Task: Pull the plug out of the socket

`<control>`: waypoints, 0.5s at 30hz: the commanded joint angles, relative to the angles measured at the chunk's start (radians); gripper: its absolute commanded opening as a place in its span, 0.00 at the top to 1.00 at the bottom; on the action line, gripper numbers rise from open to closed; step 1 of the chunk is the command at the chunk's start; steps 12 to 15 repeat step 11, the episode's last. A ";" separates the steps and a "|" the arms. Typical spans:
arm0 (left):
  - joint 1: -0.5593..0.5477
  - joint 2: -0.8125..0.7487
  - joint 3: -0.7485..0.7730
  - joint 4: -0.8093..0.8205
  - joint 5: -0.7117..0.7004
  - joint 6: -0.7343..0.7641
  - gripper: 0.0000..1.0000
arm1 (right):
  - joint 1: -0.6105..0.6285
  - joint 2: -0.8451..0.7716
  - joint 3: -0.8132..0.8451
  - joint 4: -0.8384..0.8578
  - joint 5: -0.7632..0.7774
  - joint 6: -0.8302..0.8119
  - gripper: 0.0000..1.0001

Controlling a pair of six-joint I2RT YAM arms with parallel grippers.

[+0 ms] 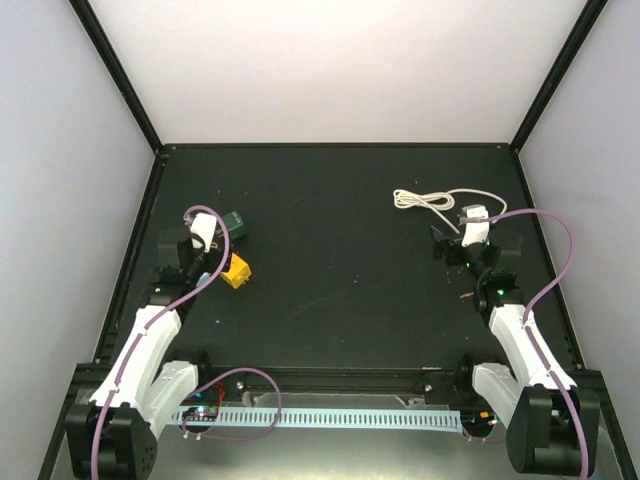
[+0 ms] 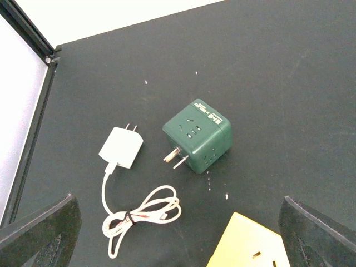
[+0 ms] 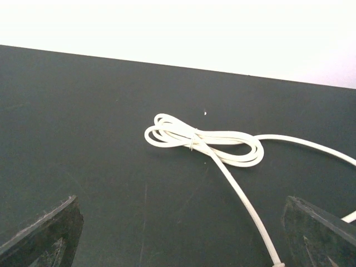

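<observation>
We look down on the whole black table (image 1: 340, 300) from a fixed camera above and behind the left arm (image 1: 150, 340) and right arm (image 1: 520, 340), facing the white back wall (image 1: 340, 70). Our left wrist camera hangs close over the table's left side, tilted down and forward onto the dark green cube adapter (image 2: 197, 136) and a corner of the yellow power-strip block (image 2: 250, 247). The overhead view shares both. Our right wrist camera sits low, facing forward across the table at the bundled white cord (image 3: 203, 140), which is also seen from overhead.

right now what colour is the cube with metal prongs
The cube is dark green, best seen in the left wrist view.
</observation>
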 commanded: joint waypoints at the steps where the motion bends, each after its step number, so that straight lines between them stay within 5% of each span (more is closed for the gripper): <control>1: 0.006 -0.004 -0.004 0.076 -0.020 -0.018 0.01 | 0.005 0.018 -0.009 0.069 0.006 0.003 0.00; 15: 0.006 -0.007 -0.012 0.107 -0.025 -0.023 0.01 | 0.005 0.032 -0.007 0.088 -0.006 0.011 0.00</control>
